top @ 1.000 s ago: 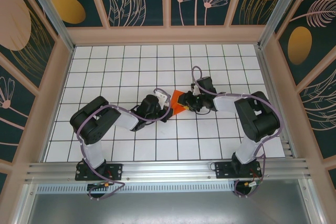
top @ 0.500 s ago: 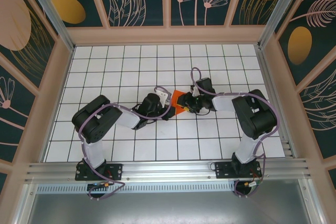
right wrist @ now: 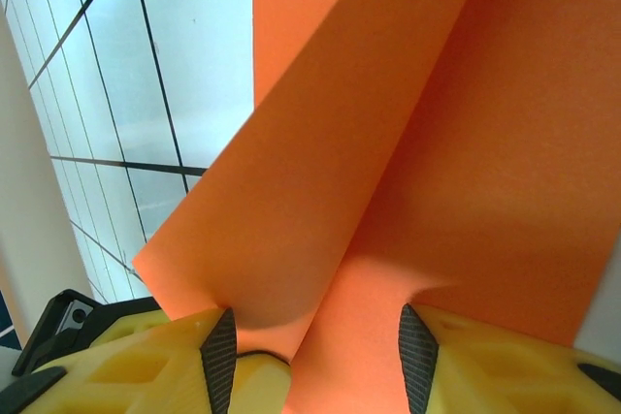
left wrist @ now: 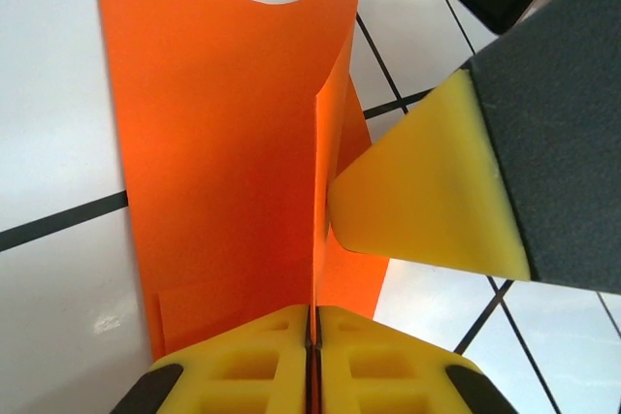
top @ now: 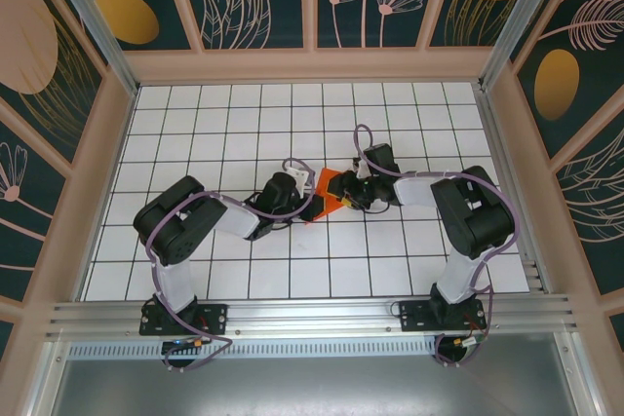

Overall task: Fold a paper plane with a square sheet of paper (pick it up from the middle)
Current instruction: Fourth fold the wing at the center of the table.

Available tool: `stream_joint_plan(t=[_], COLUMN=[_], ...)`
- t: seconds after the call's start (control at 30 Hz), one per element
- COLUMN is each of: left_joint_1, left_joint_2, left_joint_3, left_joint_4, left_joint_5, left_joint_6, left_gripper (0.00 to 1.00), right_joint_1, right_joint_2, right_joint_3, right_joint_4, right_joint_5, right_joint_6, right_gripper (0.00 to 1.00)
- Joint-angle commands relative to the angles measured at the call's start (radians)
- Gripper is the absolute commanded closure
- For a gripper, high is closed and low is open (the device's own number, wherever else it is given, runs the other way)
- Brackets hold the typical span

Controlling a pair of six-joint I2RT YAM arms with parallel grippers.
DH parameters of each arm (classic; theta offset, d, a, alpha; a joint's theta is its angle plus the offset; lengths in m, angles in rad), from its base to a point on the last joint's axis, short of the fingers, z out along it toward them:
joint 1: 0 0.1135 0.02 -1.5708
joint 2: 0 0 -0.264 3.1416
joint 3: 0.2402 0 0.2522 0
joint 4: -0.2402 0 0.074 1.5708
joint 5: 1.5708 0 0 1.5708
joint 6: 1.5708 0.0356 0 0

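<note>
Bright orange sheet (left wrist: 223,143), folded, its crease standing upright.

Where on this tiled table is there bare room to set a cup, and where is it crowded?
Free: back rows of the table along the far wall; the near tiles between left arm and right arm. Crowded: the middle, where left gripper and right gripper meet at the orange paper.

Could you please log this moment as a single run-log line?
left gripper: shut on orange paper | right gripper: open, straddling the paper
</note>
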Motion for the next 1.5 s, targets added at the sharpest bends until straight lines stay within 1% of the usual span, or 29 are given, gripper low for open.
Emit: stream_joint_plan(t=[0.0, 0.17, 0.27, 0.47, 0.6, 0.67, 0.73, 0.8, 0.9, 1.0, 1.07, 1.17, 1.27, 1.47], left_joint_1=[0.02, 0.04, 0.043, 0.055, 0.069, 0.071, 0.072, 0.073, 0.074, 0.074, 0.073, 0.073, 0.073, 0.074], left_joint_2=[0.017, 0.029, 0.028, -0.026, -0.115, -0.151, -0.188, -0.204, -0.198, -0.174, -0.153, -0.112, -0.087, -0.063], left_joint_3=[-0.012, -0.016, -0.014, -0.016, -0.043, -0.051, -0.059, -0.067, -0.062, -0.058, -0.045, -0.033, -0.013, 0.008], left_joint_4=[0.072, 0.088, 0.089, 0.01, -0.048, -0.081, -0.109, -0.11, -0.082, -0.031, -0.031, -0.019, -0.057, -0.094], left_joint_5=[0.057, 0.087, 0.1, 0.072, 0.024, -0.01, -0.041, -0.047, 0.01, 0.072, 0.096, 0.124, 0.112, 0.081], left_joint_6=[-0.08, -0.12, -0.127, -0.13, -0.132, -0.131, -0.139, -0.156, -0.165, -0.183, -0.181, -0.182, -0.171, -0.168], left_gripper=[0.87, 0.85, 0.81, 0.63, 0.56, 0.54, 0.57, 0.58, 0.68, 0.72, 0.76, 0.8, 0.85, 0.87], right_joint_1=[0.012, 0.024, 0.027, 0.037, 0.041, 0.044, 0.047, 0.049, 0.051, 0.052, 0.051, 0.051, 0.052, 0.051], right_joint_2=[0.066, 0.085, 0.104, 0.146, 0.171, 0.182, 0.194, 0.2, 0.212, 0.226, 0.231, 0.236, 0.241, 0.251], right_joint_3=[0.011, 0.032, 0.052, 0.097, 0.119, 0.132, 0.145, 0.153, 0.161, 0.176, 0.18, 0.18, 0.18, 0.178], right_joint_4=[-0.066, -0.123, -0.162, -0.27, -0.328, -0.352, -0.377, -0.394, -0.419, -0.453, -0.465, -0.47, -0.475, -0.482], right_joint_5=[0.093, 0.152, 0.182, 0.261, 0.31, 0.325, 0.344, 0.358, 0.379, 0.404, 0.411, 0.411, 0.409, 0.407], right_joint_6=[-0.059, -0.067, -0.064, -0.049, -0.04, -0.037, -0.034, -0.033, -0.029, -0.02, -0.012, -0.007, -0.006, 0.001], right_gripper=[0.48, 0.47, 0.46, 0.46, 0.45, 0.44, 0.43, 0.43, 0.42, 0.41, 0.4, 0.39, 0.39, 0.39])
